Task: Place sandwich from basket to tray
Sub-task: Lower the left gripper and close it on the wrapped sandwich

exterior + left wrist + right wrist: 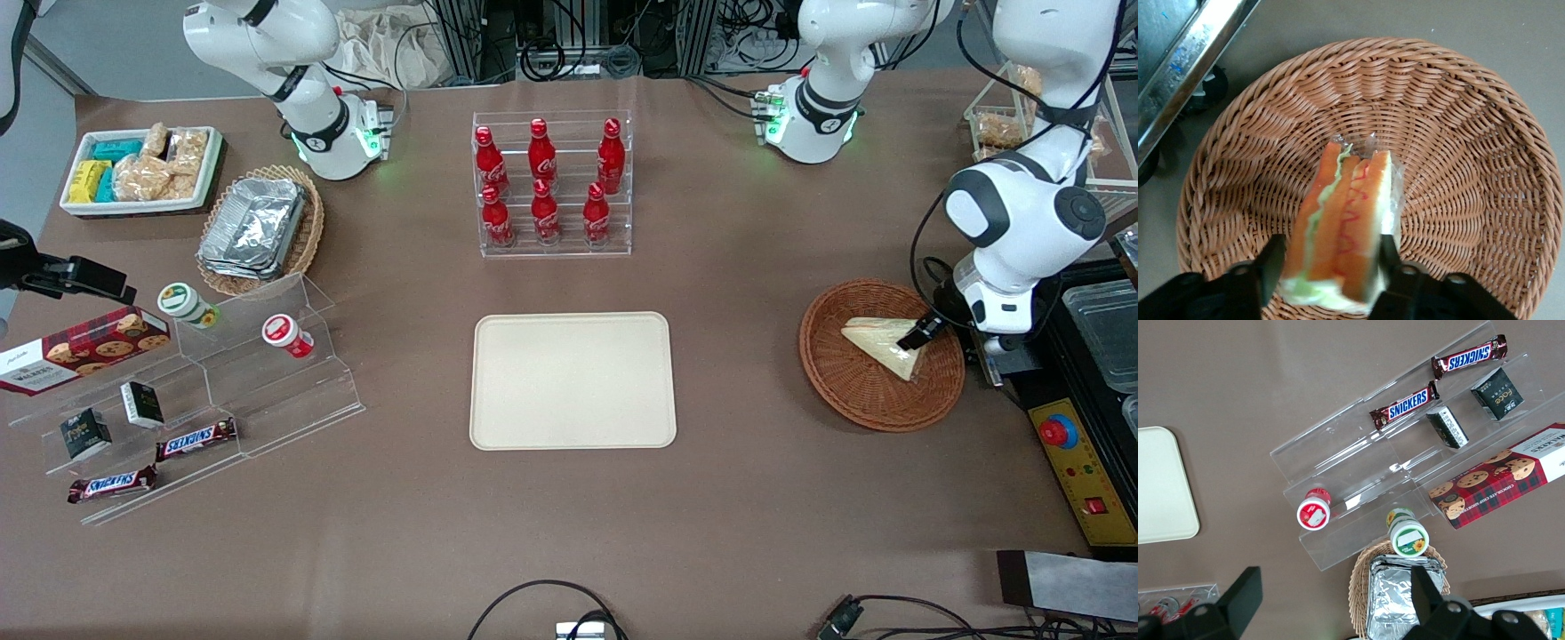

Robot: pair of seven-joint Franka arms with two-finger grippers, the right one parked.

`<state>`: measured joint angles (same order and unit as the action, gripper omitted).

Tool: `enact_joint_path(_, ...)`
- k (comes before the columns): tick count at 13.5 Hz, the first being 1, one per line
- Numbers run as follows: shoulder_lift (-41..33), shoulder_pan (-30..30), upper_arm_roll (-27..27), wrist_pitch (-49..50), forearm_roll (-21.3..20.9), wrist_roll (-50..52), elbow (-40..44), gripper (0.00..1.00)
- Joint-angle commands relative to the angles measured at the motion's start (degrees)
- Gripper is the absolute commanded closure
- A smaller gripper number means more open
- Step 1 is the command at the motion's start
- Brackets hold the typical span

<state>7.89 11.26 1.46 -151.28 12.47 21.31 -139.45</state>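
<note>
Wrapped sandwich (1341, 227) in round wicker basket (1458, 133), gripper (1331, 267) jaws flanking it

I see six red cola bottles (551, 182) in a clear rack, foil containers (253, 229) in a tan oval basket (307, 240), a white snack bin (142, 171), and Snickers bars (196, 438), a cookie box (82, 348) on clear acrylic steps (293, 391).

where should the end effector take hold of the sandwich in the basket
Across the two flat bread faces at the wide cut end, coming from above. The sandwich stands on edge in the basket, filling facing up, and the end effector straddles it, fingers on either face.
</note>
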Motion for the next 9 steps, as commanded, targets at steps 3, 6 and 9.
enact_joint_path(3, -0.77, -1.58, 0.29, -1.22, 0.8, 0.84, -0.47, 0.98)
enact_joint_path(6, -2.35, -3.51, 0.29, -0.86, 0.8, 3.12, -0.2, 0.98)
enact_joint_path(9, -5.16, -3.78, 0.29, 1.06, 0.11, 2.51, 0.23, 0.98)
